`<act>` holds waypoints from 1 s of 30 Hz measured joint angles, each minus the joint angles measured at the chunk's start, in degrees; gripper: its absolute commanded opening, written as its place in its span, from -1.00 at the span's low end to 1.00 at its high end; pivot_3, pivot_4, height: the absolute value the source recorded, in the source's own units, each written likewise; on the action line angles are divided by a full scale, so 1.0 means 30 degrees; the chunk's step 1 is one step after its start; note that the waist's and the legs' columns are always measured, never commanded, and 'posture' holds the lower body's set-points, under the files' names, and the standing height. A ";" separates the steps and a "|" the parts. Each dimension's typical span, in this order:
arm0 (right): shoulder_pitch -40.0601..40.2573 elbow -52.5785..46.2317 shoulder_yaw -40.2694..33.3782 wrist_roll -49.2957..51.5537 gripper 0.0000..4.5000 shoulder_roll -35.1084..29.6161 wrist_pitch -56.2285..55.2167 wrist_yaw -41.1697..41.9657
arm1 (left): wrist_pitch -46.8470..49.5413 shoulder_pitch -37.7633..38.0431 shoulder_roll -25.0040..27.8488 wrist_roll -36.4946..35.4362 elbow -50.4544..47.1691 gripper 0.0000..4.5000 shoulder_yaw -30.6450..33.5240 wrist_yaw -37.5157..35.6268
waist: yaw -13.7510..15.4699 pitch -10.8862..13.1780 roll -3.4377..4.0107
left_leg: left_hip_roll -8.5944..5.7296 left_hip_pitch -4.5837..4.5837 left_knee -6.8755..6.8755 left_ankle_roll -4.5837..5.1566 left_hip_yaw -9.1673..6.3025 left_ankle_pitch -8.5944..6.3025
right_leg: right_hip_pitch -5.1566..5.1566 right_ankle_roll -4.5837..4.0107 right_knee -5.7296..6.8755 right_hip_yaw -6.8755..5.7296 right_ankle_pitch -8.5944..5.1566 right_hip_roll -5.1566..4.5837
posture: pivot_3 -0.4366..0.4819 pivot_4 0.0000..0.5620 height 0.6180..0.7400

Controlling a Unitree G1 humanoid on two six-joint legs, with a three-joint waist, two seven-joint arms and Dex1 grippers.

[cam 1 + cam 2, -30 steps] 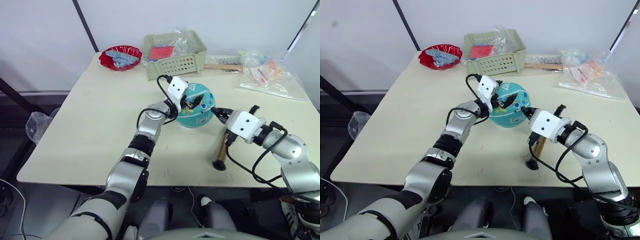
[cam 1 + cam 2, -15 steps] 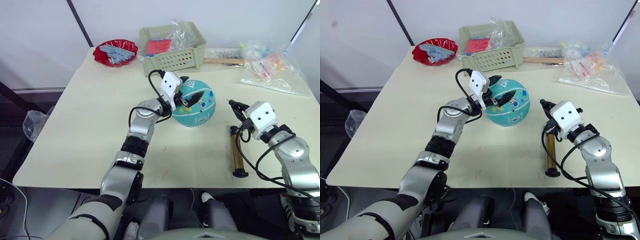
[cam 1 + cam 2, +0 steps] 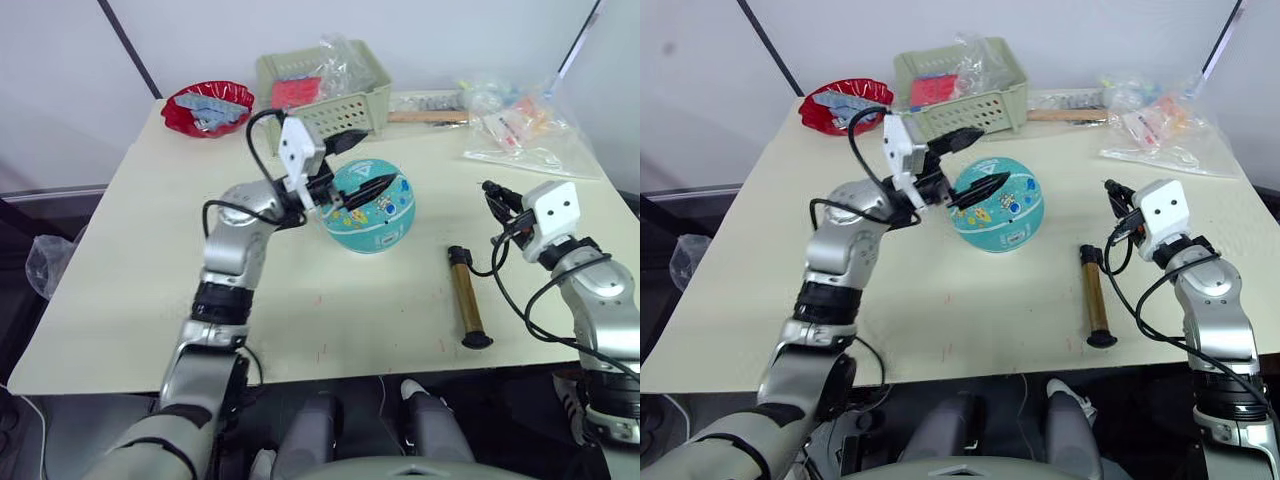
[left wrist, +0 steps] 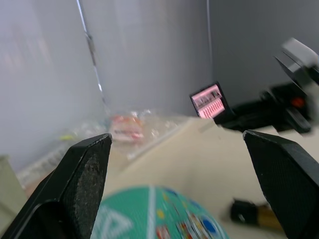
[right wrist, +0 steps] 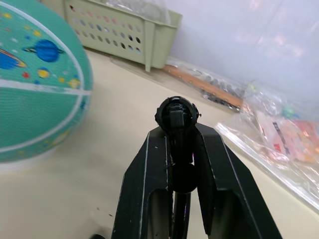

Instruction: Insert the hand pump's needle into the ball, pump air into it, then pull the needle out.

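The right gripper (image 5: pixel 175 130) has its jaws pinched shut on the small black fitting (image 5: pixel 175 113) at the end of the pump's hose; the needle itself is too fine to make out. A second ago this gripper was beside the ball and over the pump; it has since drawn back to the robot's right, so the fitting now sits well apart from the ball, with the thin black hose (image 3: pixel 496 262) trailing from it toward the pump. The hand pump (image 3: pixel 465 297) lies flat on the counter (image 3: pixel 120 270) between the ball and the right arm, its black T-handle toward the near edge.

The left gripper (image 3: pixel 968 165) has its jaws wide open, spanning the top of the ball (image 3: pixel 367 206) without clamping it; it was pressed closer onto the ball before and has lifted. The teal ball rests on the counter in front of the green basket (image 3: pixel 325 90).

Judging from this, the needle is out of the ball and the task looks at or close to its end, though I cannot tell from these pictures how much air went in.

On writing: the ball carries a white triangle logo (image 3: pixel 357 167), a white barcode label (image 3: pixel 384 238) and planet cartoons (image 5: pixel 46 51); none of the lettering is legible
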 measured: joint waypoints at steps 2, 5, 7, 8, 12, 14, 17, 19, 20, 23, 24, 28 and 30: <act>-0.0191 0.0275 -0.0285 0.0332 -0.96 -0.0062 0.0075 -0.0011 | 0.0399 0.1168 0.1272 -0.0457 -0.0867 1.00 0.0201 -0.1080 | -0.0021 0.0003 0.0004 | 0.0004 -0.0003 -0.0011 -0.0001 0.0054 0.0000 | -0.0045 0.0000 0.0017 0.0061 0.0001 0.0002 | -0.05 -0.47 1.00; -0.0488 0.0713 -0.0747 0.0553 -0.96 -0.0376 0.0287 -0.0036 | 0.0907 0.2706 0.2569 -0.1438 -0.2052 1.00 0.0530 -0.2531 | 0.0101 0.0009 0.0002 | 0.0031 -0.0013 -0.0009 0.0029 0.0070 -0.0018 | -0.0056 0.0002 0.0018 0.0076 0.0002 -0.0006 | -0.05 -0.47 1.00; -0.0995 0.0893 -0.0701 0.0805 -0.96 -0.0363 0.0434 -0.0038 | 0.1136 0.3493 0.3382 -0.1865 -0.2801 1.00 0.0576 -0.3266 | 0.0123 0.0021 -0.0005 | 0.0034 -0.0015 -0.0003 0.0075 0.0076 -0.0044 | -0.0056 0.0004 0.0018 0.0081 0.0004 -0.0007 | -0.05 -0.47 1.00; -0.1005 0.0897 -0.0705 0.0809 -0.96 -0.0365 0.0436 -0.0039 | 0.1141 0.3512 0.3414 -0.1878 -0.2813 1.00 0.0576 -0.3283 | 0.0083 0.0021 -0.0004 | 0.0034 -0.0010 -0.0004 0.0076 0.0088 -0.0045 | -0.0058 0.0004 0.0018 0.0096 0.0005 -0.0007 | -0.05 -0.47 1.00; -0.2078 0.1821 -0.1162 0.1370 -0.96 -0.0329 0.1038 -0.0450 | 0.1135 0.6219 0.4974 -0.2414 -0.3694 1.00 0.0991 -0.4990 | -0.0051 0.0038 0.0023 | 0.0082 0.0003 -0.0022 0.0078 0.0138 -0.0046 | -0.0085 -0.0002 0.0027 0.0136 0.0005 0.0010 | -0.05 -0.47 1.00; -0.2567 0.2432 -0.1384 0.1489 -0.96 -0.0344 0.1290 -0.0659 | 0.1005 0.7439 0.5414 -0.2531 -0.3801 1.00 0.1189 -0.5479 | -0.0025 0.0046 0.0031 | 0.0097 -0.0002 -0.0026 0.0079 0.0160 -0.0047 | -0.0110 -0.0005 0.0043 0.0149 0.0004 0.0017 | -0.05 -0.47 1.00; -0.3260 0.3229 -0.1664 0.1918 -0.96 -0.0295 0.1710 -0.1224 | 0.0903 0.8546 0.5712 -0.2872 -0.3846 1.00 0.1827 -0.5719 | 0.0073 0.0058 0.0028 | 0.0102 -0.0007 -0.0024 0.0084 0.0180 -0.0050 | -0.0126 -0.0008 0.0076 0.0162 0.0004 0.0013 | -0.05 -0.47 1.00; -0.3468 0.3492 -0.1861 0.2193 -0.96 -0.0240 0.2304 -0.1703 | 0.0426 0.8835 0.6021 -0.2869 -0.3838 1.00 0.2219 -0.5880 | 0.0150 0.0058 0.0028 | 0.0100 -0.0007 -0.0018 0.0087 0.0190 -0.0051 | -0.0125 -0.0008 0.0083 0.0162 0.0006 0.0005 | -0.05 -0.47 1.00; -0.3468 0.3561 -0.1904 0.2217 -0.96 -0.0235 0.2460 -0.1793 | 0.0379 0.8853 0.6021 -0.2870 -0.3837 1.00 0.2278 -0.5898 | 0.0155 0.0058 0.0028 | 0.0100 -0.0007 -0.0013 0.0087 0.0195 -0.0051 | -0.0125 -0.0008 0.0086 0.0164 0.0007 0.0004 | -0.05 -0.47 1.00; -0.3468 0.3750 -0.2243 0.2624 -0.96 0.0107 0.3673 -0.2779 | 0.0095 0.9081 0.6015 -0.2883 -0.3838 1.00 0.2331 -0.5903 | 0.0065 0.0059 0.0028 | 0.0100 -0.0002 -0.0011 0.0089 0.0237 -0.0052 | -0.0143 -0.0007 0.0111 0.0208 0.0008 0.0005 | -0.05 -0.47 1.00; -0.3468 0.3772 -0.2293 0.2684 -0.96 0.0135 0.3988 -0.3086 | -0.0013 0.9207 0.6015 -0.2880 -0.3838 1.00 0.2333 -0.5907 | 0.0047 0.0059 0.0028 | 0.0100 -0.0002 -0.0011 0.0090 0.0274 -0.0052 | -0.0177 -0.0008 0.0148 0.0249 0.0008 0.0006 | -0.05 -0.47 1.00; -0.3421 0.4099 -0.2968 0.2745 -0.96 0.0050 0.5019 -0.4146 | -0.0115 0.9676 0.6001 -0.2964 -0.3861 1.00 0.2493 -0.5761 | 0.0017 0.0059 0.0028 | 0.0107 0.0004 -0.0011 0.0092 0.0326 -0.0053 | -0.0223 -0.0011 0.0211 0.0289 0.0006 0.0012 | -0.05 -0.47 1.00; -0.3243 0.4123 -0.2991 0.2634 -0.96 -0.0110 0.5240 -0.4411 | -0.0116 0.9827 0.6002 -0.3066 -0.3984 1.00 0.2649 -0.5646 | 0.0012 0.0059 0.0028 | 0.0111 0.0015 -0.0008 0.0094 0.0336 -0.0053 | -0.0224 -0.0012 0.0232 0.0297 0.0005 0.0013 | -0.05 -0.47 1.00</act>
